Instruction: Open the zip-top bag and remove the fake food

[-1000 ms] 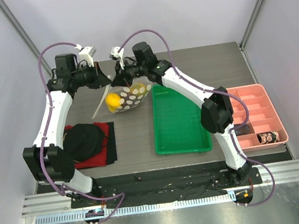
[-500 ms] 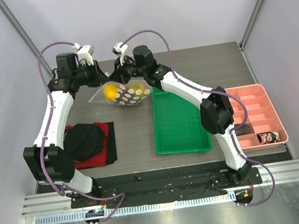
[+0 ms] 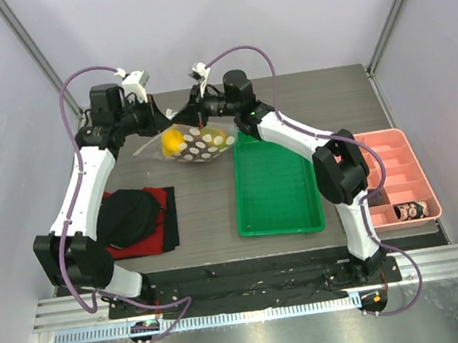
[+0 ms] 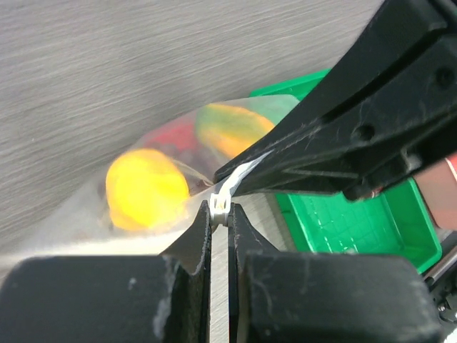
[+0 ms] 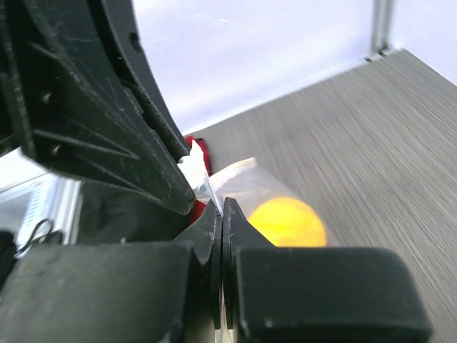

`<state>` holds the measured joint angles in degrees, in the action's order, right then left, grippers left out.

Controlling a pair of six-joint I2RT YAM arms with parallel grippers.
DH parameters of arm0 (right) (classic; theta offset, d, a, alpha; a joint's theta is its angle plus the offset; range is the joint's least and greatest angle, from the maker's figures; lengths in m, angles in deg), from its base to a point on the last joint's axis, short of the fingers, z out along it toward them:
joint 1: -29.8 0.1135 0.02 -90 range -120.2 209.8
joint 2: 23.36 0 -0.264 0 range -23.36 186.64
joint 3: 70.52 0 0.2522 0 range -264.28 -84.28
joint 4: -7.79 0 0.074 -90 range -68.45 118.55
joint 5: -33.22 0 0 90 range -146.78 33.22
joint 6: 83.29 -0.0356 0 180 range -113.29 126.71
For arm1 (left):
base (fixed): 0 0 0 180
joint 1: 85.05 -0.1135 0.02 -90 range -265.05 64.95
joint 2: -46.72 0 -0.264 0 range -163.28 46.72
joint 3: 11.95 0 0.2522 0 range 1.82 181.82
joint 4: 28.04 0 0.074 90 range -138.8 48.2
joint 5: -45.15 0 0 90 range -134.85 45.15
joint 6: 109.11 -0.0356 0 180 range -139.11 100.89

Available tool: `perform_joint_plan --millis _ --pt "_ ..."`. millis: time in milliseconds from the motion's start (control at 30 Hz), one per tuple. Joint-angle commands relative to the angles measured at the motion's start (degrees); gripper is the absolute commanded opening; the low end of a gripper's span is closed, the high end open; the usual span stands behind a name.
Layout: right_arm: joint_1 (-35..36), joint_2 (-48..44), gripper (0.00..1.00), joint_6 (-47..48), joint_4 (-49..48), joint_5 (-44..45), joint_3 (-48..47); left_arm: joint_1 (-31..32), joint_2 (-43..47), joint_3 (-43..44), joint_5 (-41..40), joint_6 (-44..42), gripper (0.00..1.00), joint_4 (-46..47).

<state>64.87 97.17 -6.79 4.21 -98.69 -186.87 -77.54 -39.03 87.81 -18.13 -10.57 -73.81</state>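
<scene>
The zip-top bag (image 3: pixel 201 144), clear with white dots, hangs above the table between my two grippers. My left gripper (image 3: pixel 164 117) is shut on the white zip strip at the bag's top edge (image 4: pixel 221 204). My right gripper (image 3: pixel 190 116) is shut on the thin plastic edge right beside it (image 5: pixel 222 207). Inside the bag are the fake food's yellow piece (image 3: pixel 173 141), also in the left wrist view (image 4: pixel 146 189) and the right wrist view (image 5: pixel 285 221), and a blurred red piece (image 4: pixel 178 136). The grape cluster is not distinguishable.
A green tray (image 3: pixel 274 184) lies right of the bag. A pink compartment tray (image 3: pixel 393 176) with small dark lumps stands at the right edge. A red cloth (image 3: pixel 162 221) with a black object (image 3: pixel 126 217) on it lies at the front left.
The bag still hangs above the table in about the same place. Both grippers stay pinched on its top edge, and the right wrist has swung to the right.
</scene>
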Motion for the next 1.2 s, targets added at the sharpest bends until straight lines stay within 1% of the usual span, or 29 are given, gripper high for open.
perform_joint_plan --millis 0,67,100,167,233,333,433,467,500,533,567,600,633,700,733,767,1000,1100,1167 --pt "-5.8 -3.02 0.01 -2.67 -8.85 -7.55 -3.84 -2.23 2.79 0.05 -0.89 -2.29 0.0 -3.41" --pt "-5.8 -2.41 0.01 -3.72 -9.64 -9.67 -4.2 -2.23 2.35 1.36 4.01 -3.96 0.0 -4.02" --pt "-5.8 -2.23 0.01 -5.82 -10.25 -10.64 -4.55 -2.23 2.0 1.8 4.82 -4.66 0.0 -4.46" --pt "-6.24 -2.75 0.01 -6.37 -11.31 -9.51 -4.12 -2.23 1.12 2.94 3.7 -6.07 0.0 -6.65" --pt "-6.94 -3.11 0.01 -6.98 -11.22 -5.84 -3.67 -2.32 1.38 2.43 0.01 -5.99 0.0 -6.58" --pt "-7.91 -3.02 0.01 -9.69 -12.18 -0.92 -4.2 -2.32 2.26 0.49 -5.35 -3.09 0.0 -5.52" --pt "-8.88 -2.32 0.01 -11.11 -12.63 3.13 -4.38 -2.32 3.4 -1.44 -10.27 0.59 0.0 -5.17" --pt "-9.23 -2.06 0.01 -11.81 -13.24 3.32 -4.46 -2.32 4.45 -2.49 -12.29 3.39 0.0 -5.26" --pt "-9.32 -1.18 0.01 -12.69 -14.29 3.41 -4.2 -2.32 4.98 -3.11 -15.09 5.33 0.0 -5.6" --pt "-9.32 -0.83 0.01 -14.61 -16.82 3.59 -4.03 -2.32 5.68 -4.77 -21.12 7.44 0.0 -5.78" --pt "-9.49 -0.48 0.01 -15.24 -18.15 3.59 -4.03 -2.41 6.73 -6.0 -23.97 9.9 0.0 -5.96" --pt "-9.49 0.14 0.01 -15.85 -19.56 3.42 -4.03 -2.58 8.31 -7.32 -25.13 13.49 0.0 -5.87" --pt "-9.41 1.1 0.01 -16.55 -21.48 3.07 -4.29 -2.76 9.02 -9.68 -26.27 14.74 0.0 -5.7" --pt "-9.49 2.33 0.01 -17.79 -22.99 1.49 -5.86 -2.85 10.25 -11.11 -26.37 16.85 0.0 -6.39" --pt "-9.41 3.65 0.01 -18.14 -23.52 1.13 -6.31 -2.94 10.52 -11.64 -26.54 17.21 0.0 -8.31" --pt "-9.41 4.18 0.01 -18.75 -24.05 0.96 -6.57 -3.02 10.7 -11.73 -28.72 17.3 0.0 -9.2" --pt "-10.11 9.28 0.01 -22.27 -29.93 -3.69 -10.26 -3.55 13.68 -12.7 -31.81 16.25 0.0 -13.34" --pt "-10.37 10.25 0.01 -21.93 -29.68 -4.67 -10.88 -3.64 15.0 -13.05 -34.79 15.55 0.0 -17.03" --pt "-10.55 10.69 0.01 -21.48 -29.5 -5.11 -10.79 -3.73 16.84 -14.45 -34.89 14.85 0.0 -18.08"
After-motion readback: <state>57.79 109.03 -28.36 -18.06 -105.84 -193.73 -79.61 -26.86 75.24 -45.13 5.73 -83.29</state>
